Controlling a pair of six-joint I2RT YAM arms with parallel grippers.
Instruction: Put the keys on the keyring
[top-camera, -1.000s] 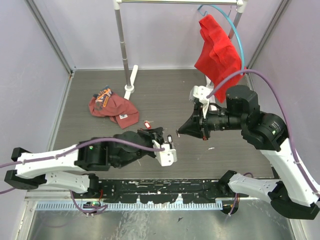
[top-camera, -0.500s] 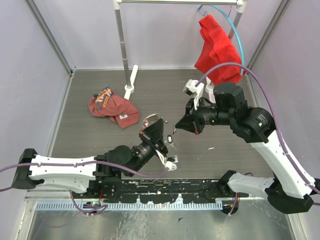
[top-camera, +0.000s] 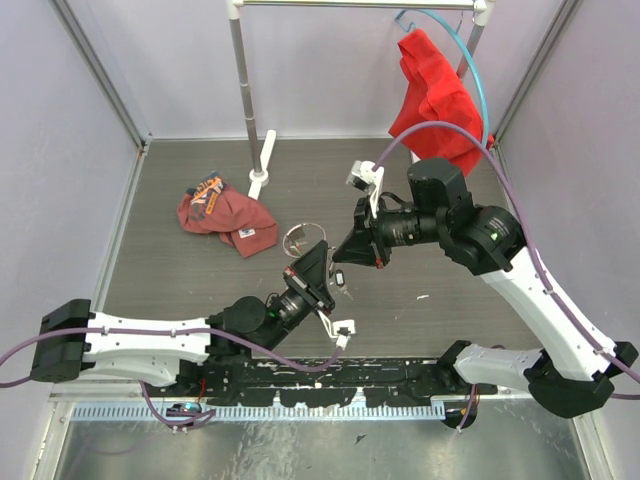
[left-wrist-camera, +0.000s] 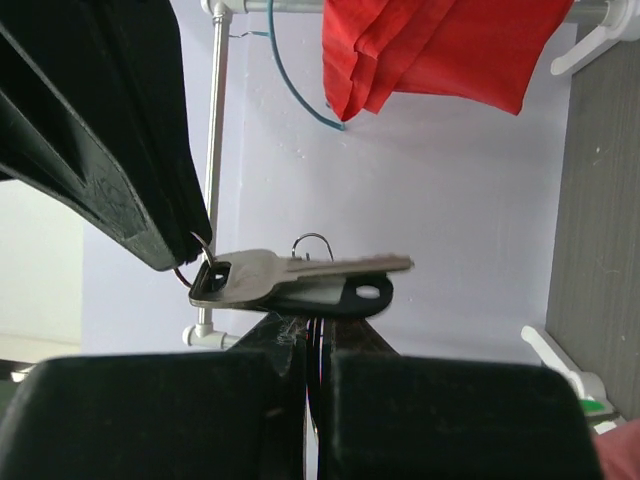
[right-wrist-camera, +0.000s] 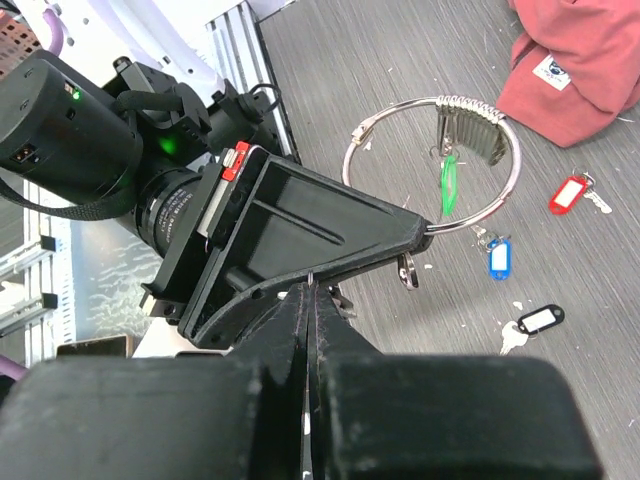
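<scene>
Above the table (top-camera: 170, 280), a black-tagged key (left-wrist-camera: 262, 275) is pinched by its small ring in the right gripper. It hangs down near the left gripper, whose fingers are pressed together. The keyring (right-wrist-camera: 368, 126) is held in the left gripper, awaiting it.

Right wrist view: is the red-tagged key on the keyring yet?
No. The red-tagged key lies on the table beside the maroon cloth, apart from the keyring.
</scene>
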